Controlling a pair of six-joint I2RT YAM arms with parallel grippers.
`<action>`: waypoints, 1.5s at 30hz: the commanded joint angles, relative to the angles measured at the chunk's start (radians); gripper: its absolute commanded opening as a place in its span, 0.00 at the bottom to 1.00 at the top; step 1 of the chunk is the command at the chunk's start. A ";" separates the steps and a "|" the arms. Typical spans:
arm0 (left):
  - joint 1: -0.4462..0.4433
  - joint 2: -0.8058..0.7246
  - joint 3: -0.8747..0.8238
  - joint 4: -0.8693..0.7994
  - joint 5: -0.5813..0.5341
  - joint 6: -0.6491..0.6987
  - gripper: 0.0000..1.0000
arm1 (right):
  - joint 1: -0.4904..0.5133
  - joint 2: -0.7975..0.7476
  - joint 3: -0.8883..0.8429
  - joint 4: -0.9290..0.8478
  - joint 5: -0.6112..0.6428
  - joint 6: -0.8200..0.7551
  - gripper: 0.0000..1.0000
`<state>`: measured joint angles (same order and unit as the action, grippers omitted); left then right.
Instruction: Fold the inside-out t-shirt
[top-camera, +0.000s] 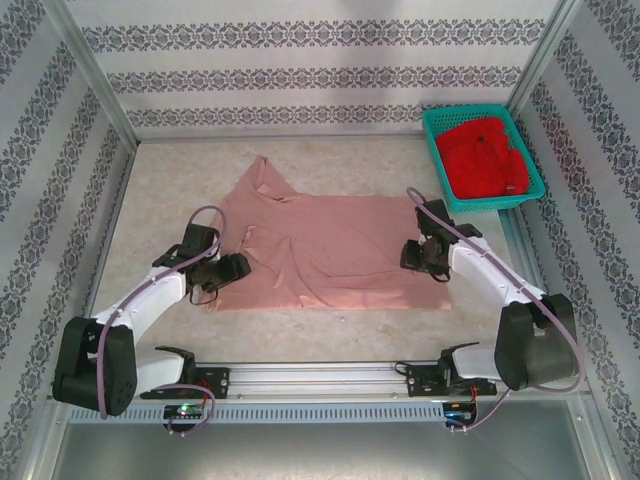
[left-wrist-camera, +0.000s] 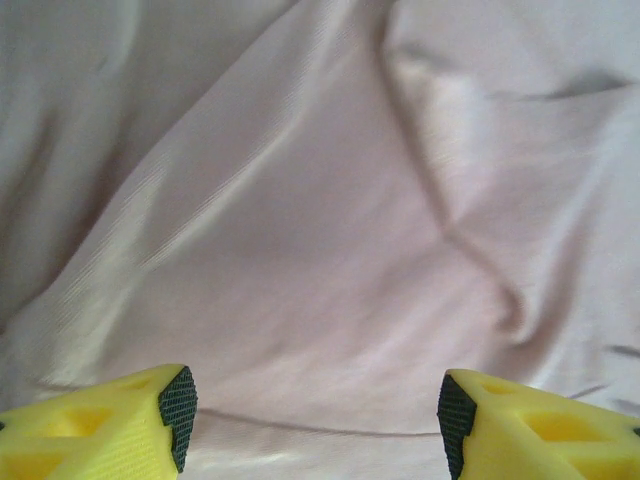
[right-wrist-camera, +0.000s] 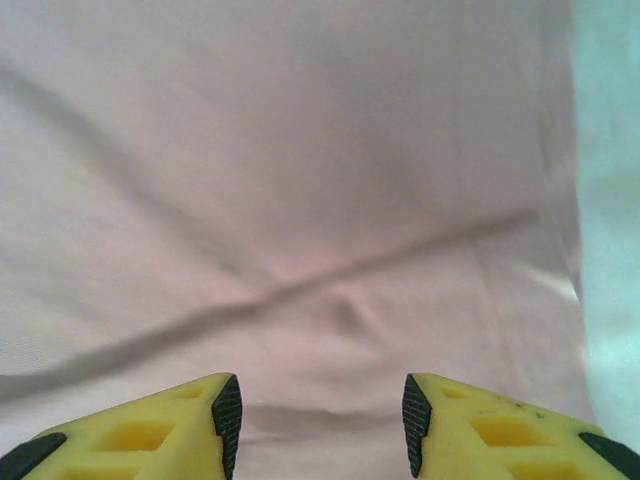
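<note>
The salmon-pink inside-out t-shirt (top-camera: 330, 245) lies spread on the table, wrinkled, with a pointed flap raised at its far left. My left gripper (top-camera: 240, 268) is at the shirt's left edge, open, with nothing between its yellow fingers (left-wrist-camera: 130, 425). Creased pink cloth (left-wrist-camera: 320, 250) lies under and beyond it. My right gripper (top-camera: 408, 255) is over the shirt's right side, also open with a clear gap between its fingers (right-wrist-camera: 480, 430). Below it the cloth (right-wrist-camera: 300, 200) shows a long diagonal crease, and the shirt's edge meets pale table at the right of that view.
A teal basket (top-camera: 436, 150) holding a bright red garment (top-camera: 485, 158) stands at the back right corner. Patterned walls close in the table (top-camera: 170, 180) on three sides. A metal rail (top-camera: 320, 378) runs along the near edge between the arm bases.
</note>
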<state>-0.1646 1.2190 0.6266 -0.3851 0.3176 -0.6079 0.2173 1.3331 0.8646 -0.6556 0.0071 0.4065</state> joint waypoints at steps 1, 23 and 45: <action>-0.025 0.062 0.091 0.054 0.014 -0.007 0.65 | 0.028 0.029 0.059 0.051 0.044 -0.033 0.49; -0.028 0.624 0.525 0.079 -0.060 0.103 0.27 | 0.076 0.118 0.073 0.079 0.007 -0.028 0.49; -0.016 0.486 0.513 0.094 -0.066 0.066 0.54 | 0.253 0.085 0.117 0.236 -0.142 -0.028 0.50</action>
<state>-0.1833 1.7973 1.1782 -0.2760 0.3370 -0.5892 0.4038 1.4242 0.9417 -0.5133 -0.0544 0.3859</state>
